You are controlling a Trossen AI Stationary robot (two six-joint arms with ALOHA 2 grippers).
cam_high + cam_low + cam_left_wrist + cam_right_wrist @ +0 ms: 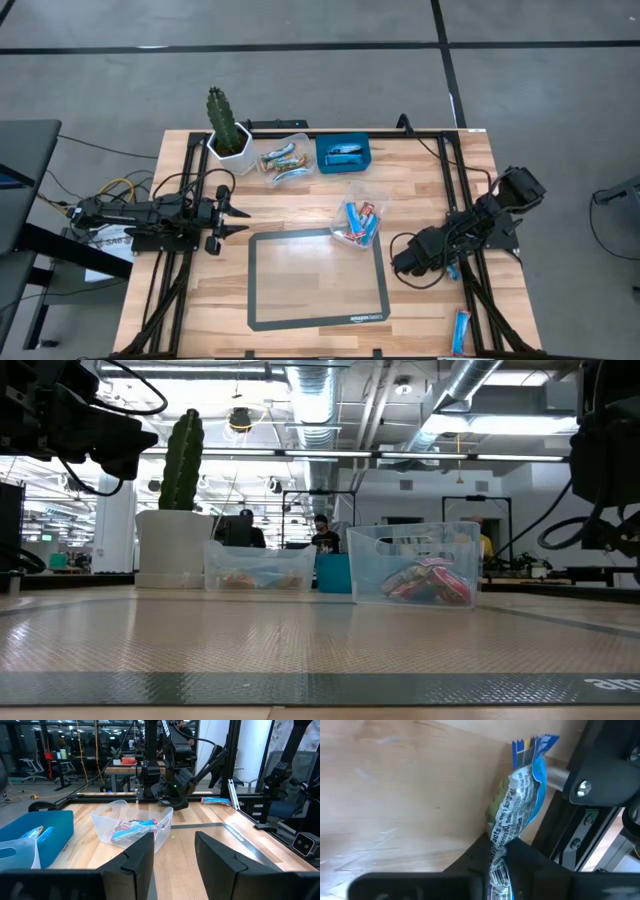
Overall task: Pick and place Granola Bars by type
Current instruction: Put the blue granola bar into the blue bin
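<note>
Fingers (492,870) of the right gripper (452,268) are pinched tight on the end of a blue granola bar (520,802), and the bar sticks out past them over the wooden desk (420,300), right beside the black frame rail (470,300) at the desk's right edge. From above, only a bit of that bar's blue wrapper shows under the right arm. Another blue granola bar (460,331) lies flat near the front right corner of the desk, just beside the same rail and apart from the gripper. The left gripper (232,217) waits over the left side of the desk, with its fingers (135,865) spread apart and nothing between them. They face a clear tub (361,213) that holds a few bars in red and blue wrappers (356,222). This tub sits just past the far right corner of the dark-edged mat (318,277) in the middle of the desk. At the back of the desk a second clear tub (285,160) holds more bars (280,160), some tan and some blue. A blue bin (343,154) sits right next to it, with something blue inside. A green cactus in a white pot (227,135) stands at the back left. In the low view, people can be seen far off in the room behind the desk.
</note>
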